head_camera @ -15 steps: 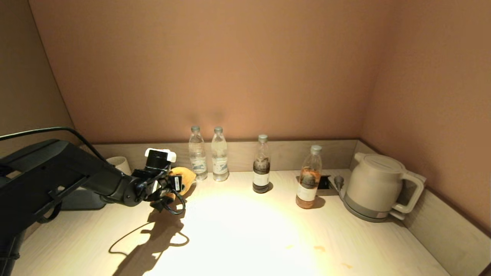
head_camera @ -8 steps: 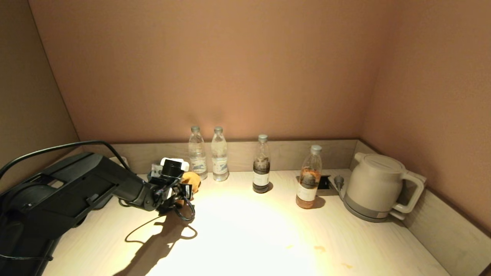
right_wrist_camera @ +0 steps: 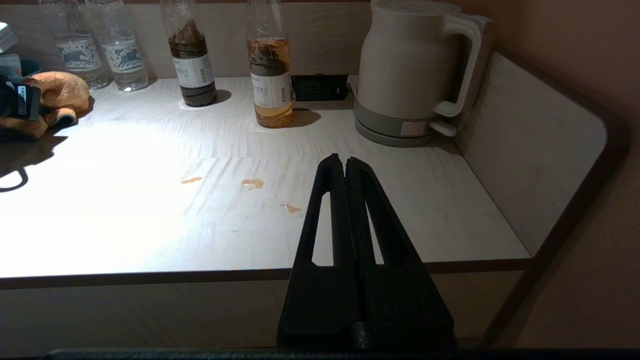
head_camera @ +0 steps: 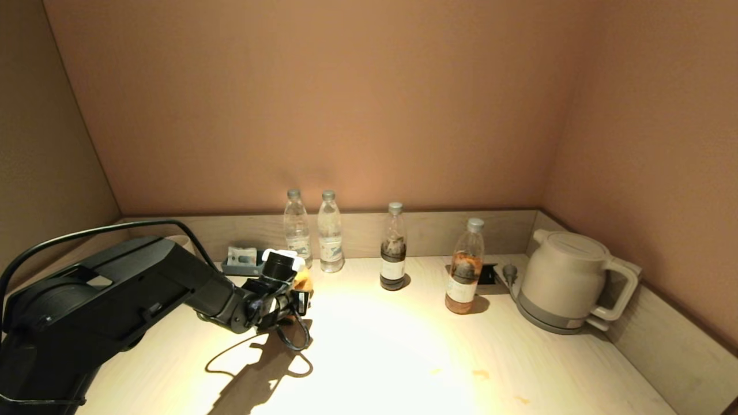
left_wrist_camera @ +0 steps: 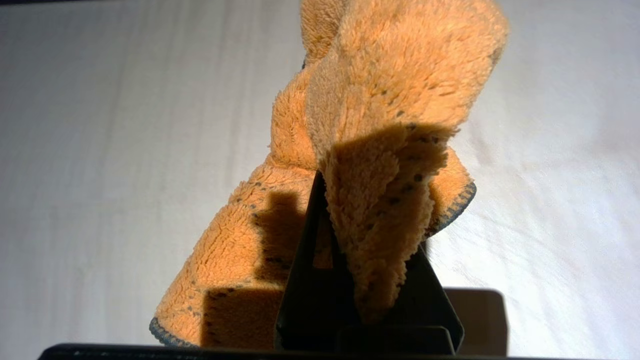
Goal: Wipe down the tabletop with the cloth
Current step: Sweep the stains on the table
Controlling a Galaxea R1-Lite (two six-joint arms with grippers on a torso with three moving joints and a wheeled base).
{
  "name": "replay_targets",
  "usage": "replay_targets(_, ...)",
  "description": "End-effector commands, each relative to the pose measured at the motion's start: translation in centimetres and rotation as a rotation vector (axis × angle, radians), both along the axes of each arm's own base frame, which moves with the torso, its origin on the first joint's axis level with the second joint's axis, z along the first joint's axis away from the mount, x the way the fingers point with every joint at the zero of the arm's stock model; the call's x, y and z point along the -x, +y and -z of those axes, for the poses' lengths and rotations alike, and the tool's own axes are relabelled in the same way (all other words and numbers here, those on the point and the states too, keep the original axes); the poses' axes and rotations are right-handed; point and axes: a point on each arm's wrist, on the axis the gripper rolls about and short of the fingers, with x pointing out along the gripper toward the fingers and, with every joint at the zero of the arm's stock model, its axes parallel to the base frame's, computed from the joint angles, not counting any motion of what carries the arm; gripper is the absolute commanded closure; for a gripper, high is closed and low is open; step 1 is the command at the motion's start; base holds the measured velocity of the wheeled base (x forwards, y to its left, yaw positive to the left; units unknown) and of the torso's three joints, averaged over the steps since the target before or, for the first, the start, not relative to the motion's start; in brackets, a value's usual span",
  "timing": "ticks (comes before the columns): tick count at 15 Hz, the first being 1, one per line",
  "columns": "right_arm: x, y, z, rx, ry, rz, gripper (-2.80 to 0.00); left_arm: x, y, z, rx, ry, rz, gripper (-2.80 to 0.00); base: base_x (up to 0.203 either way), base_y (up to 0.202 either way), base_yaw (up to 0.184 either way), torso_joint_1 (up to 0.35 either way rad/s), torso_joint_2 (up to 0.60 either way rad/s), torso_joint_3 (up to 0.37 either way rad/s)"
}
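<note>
The pale wood-grain tabletop (head_camera: 375, 351) carries small orange stains (head_camera: 480, 373) at the front right; they also show in the right wrist view (right_wrist_camera: 252, 183). My left gripper (head_camera: 297, 294) is at the back left, just before the water bottles, shut on the orange cloth (head_camera: 304, 280). In the left wrist view the cloth (left_wrist_camera: 390, 95) is bunched between the fingers (left_wrist_camera: 310, 240) and hangs over the bare tabletop (left_wrist_camera: 100, 150). In the right wrist view the cloth (right_wrist_camera: 60, 90) sits low at the table surface. My right gripper (right_wrist_camera: 345, 162) is shut and empty, parked off the front edge.
Along the back rim stand two clear water bottles (head_camera: 330, 233), a dark-drink bottle (head_camera: 394, 248) and an orange-drink bottle (head_camera: 463, 268). A white kettle (head_camera: 568, 282) stands at the back right by a socket (head_camera: 487, 274). A grey-blue tray (head_camera: 242, 262) is behind my left gripper.
My left arm has moved to the right along the back of the table with the cloth still in its grip. The right arm has not moved.
</note>
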Motion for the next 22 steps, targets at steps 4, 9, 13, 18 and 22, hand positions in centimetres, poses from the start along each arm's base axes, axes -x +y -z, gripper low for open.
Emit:
replay_targets(4,0.0,0.0,0.0,0.0,0.001,-0.001,0.0,1.8,-1.2,-1.2,0.012,0.003,0.029,0.0,0.0,0.0,0.0,0.0,0.0,0.0)
replay_targets(9,0.0,0.0,0.0,0.0,0.001,-0.001,0.0,4.4,-2.4,-2.2,0.04,0.023,0.063,0.0,0.0,0.0,0.0,0.0,0.0,0.0)
replay_targets(13,0.0,0.0,0.0,0.0,0.001,-0.001,0.0,15.6,-3.1,-3.0,0.031,0.189,0.19,0.0,0.0,0.0,0.0,0.0,0.0,0.0)
replay_targets(18,0.0,0.0,0.0,0.0,0.001,-0.001,0.0,19.2,-4.0,-2.6,0.045,0.242,0.238,0.0,0.0,0.0,0.0,0.0,0.0,0.0)
replay_targets(22,0.0,0.0,0.0,0.0,0.001,-0.001,0.0,20.4,-6.1,-2.4,0.101,0.207,0.279,0.0,0.0,0.0,0.0,0.0,0.0,0.0)
